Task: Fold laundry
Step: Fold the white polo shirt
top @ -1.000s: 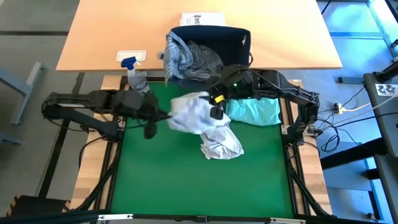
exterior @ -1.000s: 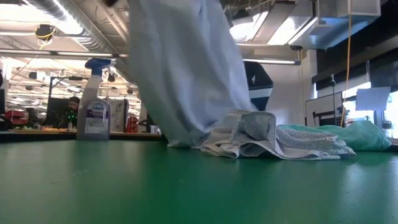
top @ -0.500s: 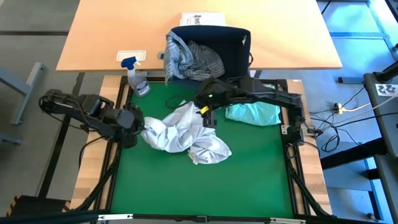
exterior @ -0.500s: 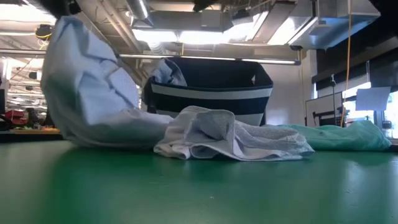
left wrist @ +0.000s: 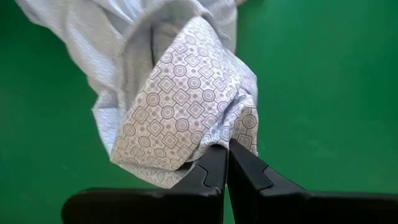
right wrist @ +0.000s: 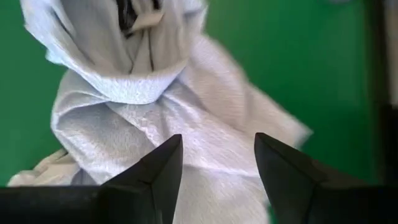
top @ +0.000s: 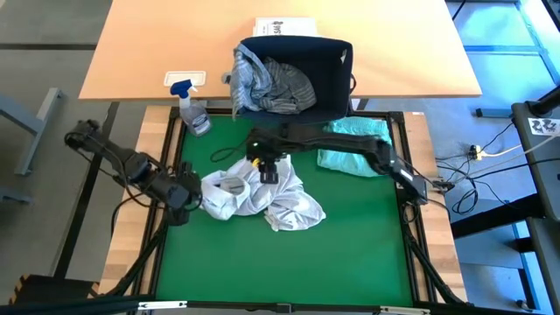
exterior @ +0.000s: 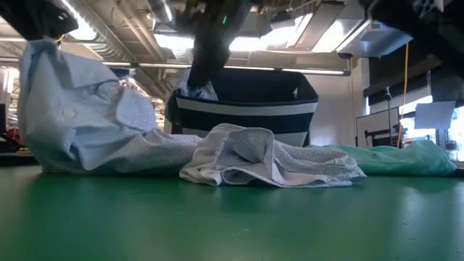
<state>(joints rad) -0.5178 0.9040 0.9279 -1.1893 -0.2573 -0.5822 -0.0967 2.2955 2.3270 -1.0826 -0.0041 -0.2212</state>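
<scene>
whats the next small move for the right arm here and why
Probably lower the open right end effector onto the pale shirt and pinch an edge. The left end effector is shut on one corner at the mat's left side, and the shirt lies bunched, so a second grip could spread it.

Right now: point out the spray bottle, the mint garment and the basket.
spray bottle [top: 194,115], high view, on its body.
mint garment [top: 354,159], high view, on its middle.
basket [exterior: 246,107], low view, on its striped front wall.

dark jointed arms [top: 341,140] (black fingers [right wrist: 155,174])
</scene>
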